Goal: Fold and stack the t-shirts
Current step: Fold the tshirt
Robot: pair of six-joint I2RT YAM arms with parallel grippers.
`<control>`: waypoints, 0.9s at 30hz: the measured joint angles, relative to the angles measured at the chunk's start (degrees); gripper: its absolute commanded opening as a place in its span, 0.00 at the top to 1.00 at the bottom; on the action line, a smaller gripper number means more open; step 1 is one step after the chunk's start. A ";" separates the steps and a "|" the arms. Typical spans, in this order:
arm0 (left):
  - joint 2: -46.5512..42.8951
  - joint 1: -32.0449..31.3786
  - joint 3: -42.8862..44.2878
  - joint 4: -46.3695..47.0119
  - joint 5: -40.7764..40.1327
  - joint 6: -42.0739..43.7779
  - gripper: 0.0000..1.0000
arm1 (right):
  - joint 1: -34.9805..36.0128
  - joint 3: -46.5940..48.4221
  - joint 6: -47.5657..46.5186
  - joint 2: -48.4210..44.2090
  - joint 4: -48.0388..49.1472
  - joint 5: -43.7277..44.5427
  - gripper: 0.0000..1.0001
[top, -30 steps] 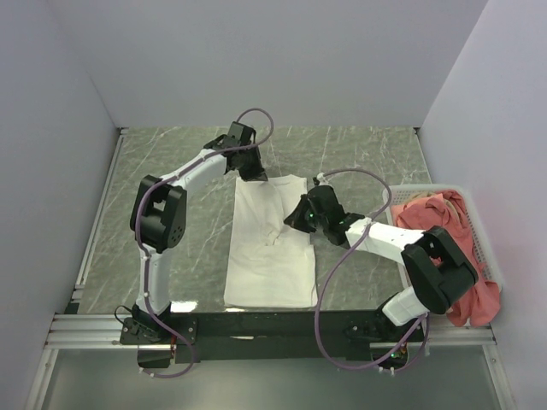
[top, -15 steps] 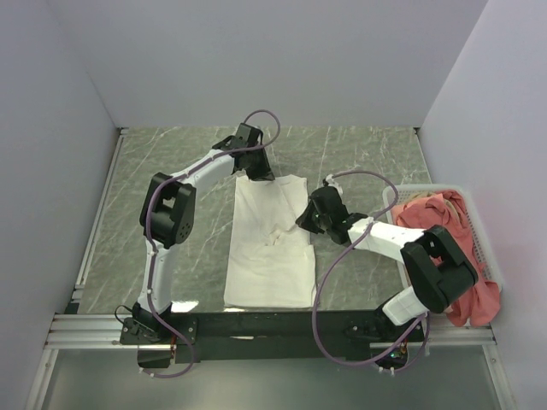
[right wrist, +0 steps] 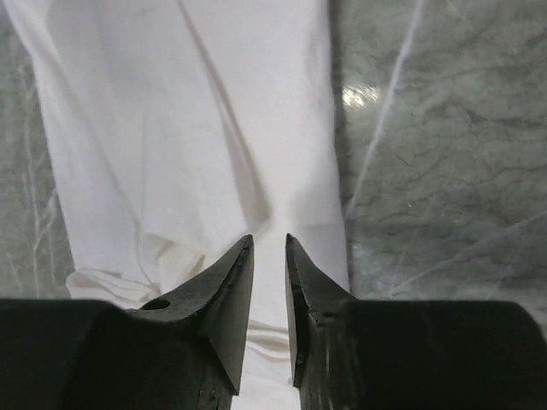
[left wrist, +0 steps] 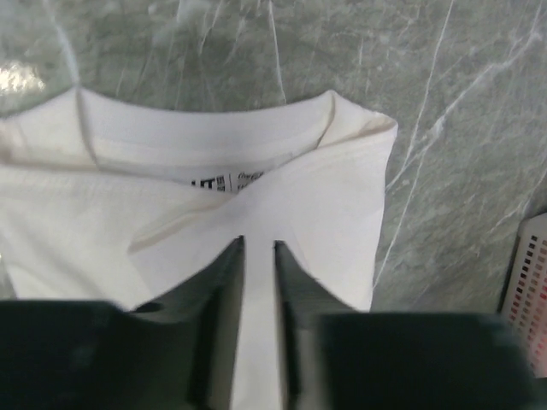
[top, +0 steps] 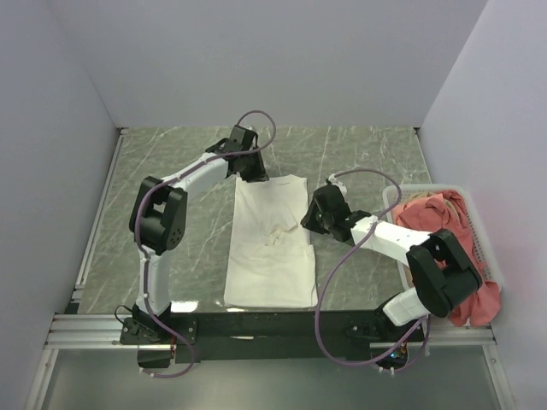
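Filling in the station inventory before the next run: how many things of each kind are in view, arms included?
white cloth t-shirt, folded into a long strip: 1
salmon-pink cloth heap, shirts in it not countable: 1
white plastic slatted basket: 1
black-and-white robot arms, left arm and right arm: 2
Total: 5

- The desk (top: 367, 154) has a glossy grey-green marble-look top crossed by thin white veins.
- Plain pale walls close it in: a back wall (top: 273, 60), a left wall (top: 43, 171) and a right wall (top: 496, 102).
- A silver metal rail (top: 94, 226) runs along the desk's left edge.
- A slotted metal frame (top: 85, 329) spans the near edge.
- Overhead light leaves a bright glare patch (right wrist: 359, 96) on the top.
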 measured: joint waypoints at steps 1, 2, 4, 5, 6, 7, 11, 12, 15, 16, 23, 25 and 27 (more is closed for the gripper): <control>-1.27 0.02 -1.33 0.00 -0.24 -0.28 0.89 | 0.31 0.61 -0.66 -0.37 -0.61 -0.22 0.71; -2.84 0.02 -2.91 0.07 -0.42 -0.50 0.92 | 0.61 1.46 -1.09 -0.55 -1.07 -0.26 0.72; -4.98 0.22 -4.90 0.22 -0.22 -0.83 0.99 | 1.88 3.91 -2.01 -0.55 -1.77 -0.57 0.73; -5.66 0.39 -5.44 0.44 0.04 -1.09 1.00 | 2.84 5.25 -2.43 -0.35 -1.86 -0.83 0.73; -5.95 0.52 -5.64 0.66 0.46 -1.09 1.00 | 3.76 6.56 -2.73 -0.07 -1.95 -1.05 0.73; -5.99 0.66 -5.86 1.07 0.94 -1.11 1.00 | 4.70 8.33 -3.15 0.57 -1.95 -1.40 0.74; -5.29 1.33 -6.54 1.95 3.43 -1.11 1.00 | 7.45 13.99 -4.24 5.18 -0.70 -3.26 0.75; -4.87 1.46 -6.54 2.12 3.85 -1.14 1.00 | 7.67 14.88 -4.31 6.54 -0.57 -3.72 0.76; -3.32 1.99 -6.58 2.69 5.22 -1.40 1.00 | 7.78 16.17 -4.66 11.06 0.13 -4.66 0.76; -2.62 2.16 -6.71 3.04 5.53 -1.44 1.00 | 7.78 16.17 -4.68 12.57 0.20 -4.98 0.77; 1.01 3.02 -8.35 3.65 6.62 -2.54 1.00 | 7.50 15.74 -4.59 18.88 -1.49 -5.79 0.78; 1.86 3.13 -8.35 3.67 6.62 -2.82 1.00 | 7.41 15.67 -4.46 18.93 -1.46 -5.70 0.78; 2.62 3.17 -8.35 3.69 6.62 -3.08 0.99 | 7.41 15.72 -4.44 18.93 -1.68 -5.51 0.78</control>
